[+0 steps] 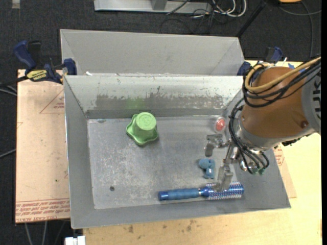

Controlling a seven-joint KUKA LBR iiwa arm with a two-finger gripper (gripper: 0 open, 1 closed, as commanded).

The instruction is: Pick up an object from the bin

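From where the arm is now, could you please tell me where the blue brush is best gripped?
Blue brush: take the slim handle, probably from straight above, closing across its length; it lies flat beside the near wall, bristled head rightward.

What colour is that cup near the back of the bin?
The cup is light green, seen clearly in the camera view.

Floor: dark speckled carpet (pixel 41 14) along the far and left sides.
Stand: a flat grey metal foot (pixel 148 3) resting on the carpet at the far edge.
Cables: black and pale leads (pixel 230 1) tangled just right of the foot.
Bench: pale wood (pixel 179 234) along the near edge.
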